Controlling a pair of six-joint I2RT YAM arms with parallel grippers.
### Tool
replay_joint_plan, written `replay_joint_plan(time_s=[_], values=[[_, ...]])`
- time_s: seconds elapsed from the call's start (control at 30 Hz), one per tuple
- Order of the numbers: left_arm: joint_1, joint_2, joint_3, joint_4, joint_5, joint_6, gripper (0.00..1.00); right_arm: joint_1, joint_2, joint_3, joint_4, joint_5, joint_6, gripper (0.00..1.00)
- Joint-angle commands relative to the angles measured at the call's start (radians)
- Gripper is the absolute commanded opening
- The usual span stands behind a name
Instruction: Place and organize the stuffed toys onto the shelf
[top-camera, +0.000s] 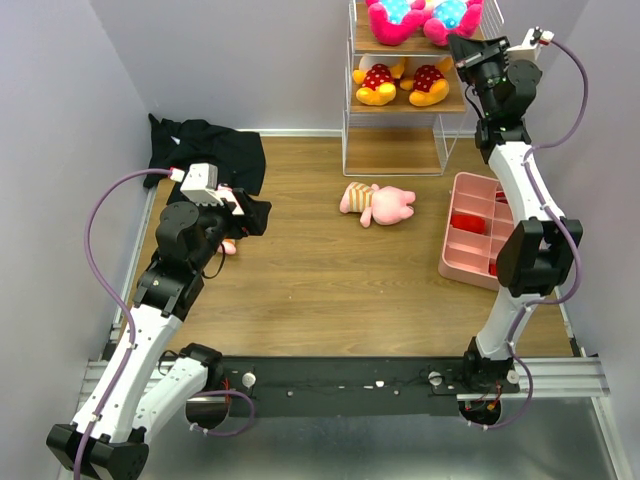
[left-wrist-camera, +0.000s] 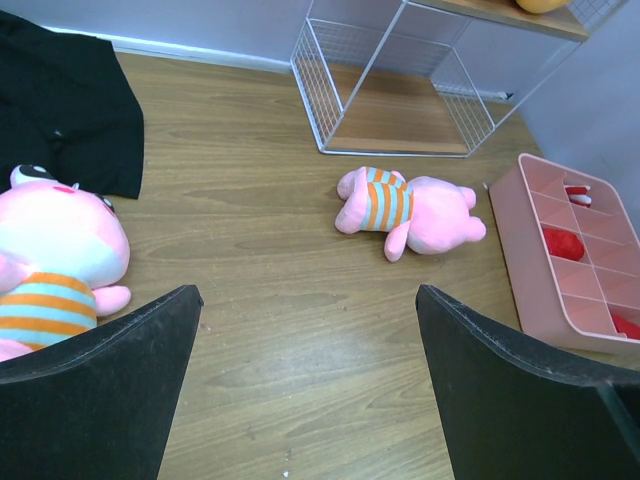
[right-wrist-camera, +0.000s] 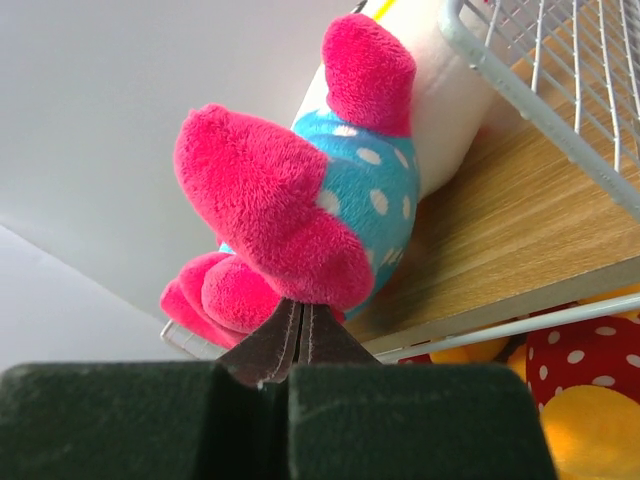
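four toys (top-camera: 378, 84) on shelf (top-camera: 392, 150), pink pair (left-wrist-camera: 410, 205) off

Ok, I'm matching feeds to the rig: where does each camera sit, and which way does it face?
Top external: above and behind the left arm and right arm, looking down on the table; both show.
Left wrist: high over the table, facing the shelf and a pink toy; open left hand below.
Right wrist: high at the shelf's top, facing a magenta toy; shut right hand below.
Shared: top and left wrist both show that pink toy.
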Motion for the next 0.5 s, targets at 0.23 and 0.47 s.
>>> replay_joint_plan(time_s=[0.23,0.47], values=[[0.007,-0.002,-0.01,0.02,0.019,-0.001,0.99,-0.077,0.002,-0.054,0.102,-0.125,0.137,0.01],[0.007,0.005,-0.009,0.02,0.02,-0.002,0.99,-0.091,0.007,-0.028,0.057,-0.136,0.139,0.26]])
